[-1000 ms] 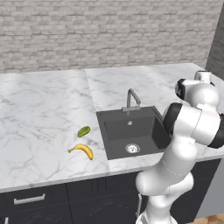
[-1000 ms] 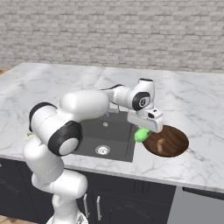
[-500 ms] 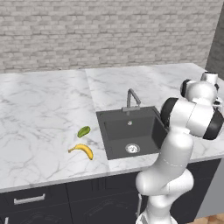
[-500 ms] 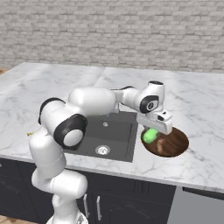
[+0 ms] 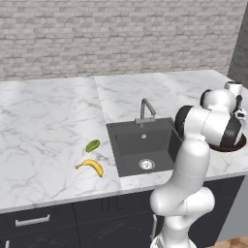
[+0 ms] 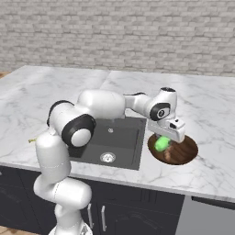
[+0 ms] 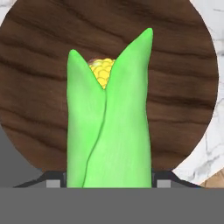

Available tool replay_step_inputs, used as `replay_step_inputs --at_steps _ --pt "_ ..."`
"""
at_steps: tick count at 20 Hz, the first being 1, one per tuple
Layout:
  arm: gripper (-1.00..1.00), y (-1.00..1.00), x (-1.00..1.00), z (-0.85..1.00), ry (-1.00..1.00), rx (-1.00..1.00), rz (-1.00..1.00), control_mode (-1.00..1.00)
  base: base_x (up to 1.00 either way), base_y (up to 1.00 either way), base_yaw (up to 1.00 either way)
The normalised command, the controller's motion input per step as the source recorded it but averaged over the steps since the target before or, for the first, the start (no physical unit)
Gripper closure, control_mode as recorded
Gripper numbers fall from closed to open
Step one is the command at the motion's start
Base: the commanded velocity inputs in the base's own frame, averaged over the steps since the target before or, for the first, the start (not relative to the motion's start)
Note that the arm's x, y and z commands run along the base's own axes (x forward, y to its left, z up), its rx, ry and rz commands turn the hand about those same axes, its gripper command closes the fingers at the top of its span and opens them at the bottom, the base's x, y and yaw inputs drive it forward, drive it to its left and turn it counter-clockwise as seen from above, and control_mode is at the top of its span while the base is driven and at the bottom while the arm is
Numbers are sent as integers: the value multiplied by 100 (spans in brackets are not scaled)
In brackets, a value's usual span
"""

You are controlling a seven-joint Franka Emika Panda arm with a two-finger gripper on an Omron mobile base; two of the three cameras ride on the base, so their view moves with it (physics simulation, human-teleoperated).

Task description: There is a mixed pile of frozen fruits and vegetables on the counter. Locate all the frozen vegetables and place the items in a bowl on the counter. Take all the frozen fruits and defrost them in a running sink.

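Far to the claw's left, on the white marble tabletop (image 5: 48, 126), lie the yellow banana (image 5: 91, 166) and, just behind it, the olive-green oval fruit (image 5: 92, 145); the two lie close together but apart, and both are well apart from the claw. Between them and the claw sits the dark grey sink (image 5: 143, 145), with its round silver drain (image 6: 108, 158) and a grey curved faucet (image 5: 147, 109) at its back rim. Immediately right of the sink stands the dark-brown wooden bowl (image 6: 187, 148), on the tabletop. The claw (image 6: 161, 143) hangs directly over the left part of this bowl, closed on the bright green corn cob (image 6: 160, 144); in the hand view the corn cob (image 7: 109, 118) rises between the two dark finger tips (image 7: 52, 180), its green husk parted at the top over yellow kernels, with the wood grain of the bowl (image 7: 39, 78) behind it. Beneath the claw, inside the bowl, a reddish-brown lump (image 6: 169, 155) lies on the bowl floor; whether the corn touches it cannot be told.
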Motion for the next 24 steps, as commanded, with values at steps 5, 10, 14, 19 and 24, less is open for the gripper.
replay_step_inputs --at_steps 5,10,14,19,24 --pt "100 -2 4 -29 -3 -7 -1 -100 0 0 0" --pt "100 -11 3 -24 -9 -1 0 -100 0 0 0" --pt "100 -16 8 -19 -2 1 0 -100 0 0 0" --pt "100 -16 20 -17 0 0 0 -100 0 0 0" --pt "100 -2 4 -14 0 0 0 -100 0 0 0"
